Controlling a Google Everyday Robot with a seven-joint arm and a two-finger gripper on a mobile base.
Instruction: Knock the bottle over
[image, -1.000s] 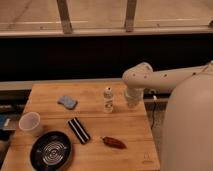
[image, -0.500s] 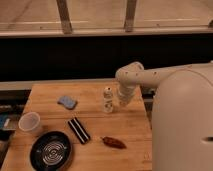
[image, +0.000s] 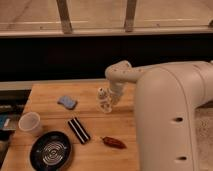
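1. Bottle first: the small clear plastic bottle with a white cap and pale label band (image: 103, 100) leans over to the left near the middle of the back half of the wooden tabletop (image: 90, 122), its top further left than a second ago.
2. What has also changed is the arm. The white robot arm (image: 150, 75) has swung leftward across the last second, and its gripper (image: 114, 99) now hangs just beside the bottle's right side, touching it, where before it stood well apart.
3. For the task, this reads as the push under way: the bottle is already tipping to the left, and a further short sideways push to the left from this spot would likely topple it.
4. I cannot tell how far open the fingers are or whether they hold anything; they merge with the bottle and the wrist in this view.
5. The bottle's lean points to real contact between gripper and bottle.
6. Outward from the bottle: a small blue-grey sponge-like pad (image: 67, 102) lies to its left, a black-and-white striped rectangular bar (image: 79, 130) lies in front, and a dark red chilli-shaped object (image: 114, 142) lies near the front edge.
7. Further left sits a translucent white cup (image: 30, 123), and a round black plate with pale rings (image: 50, 151) rests at the front left corner, its lower rim cut off.
8. The robot's large white body (image: 172, 120) hides the tabletop's right side.
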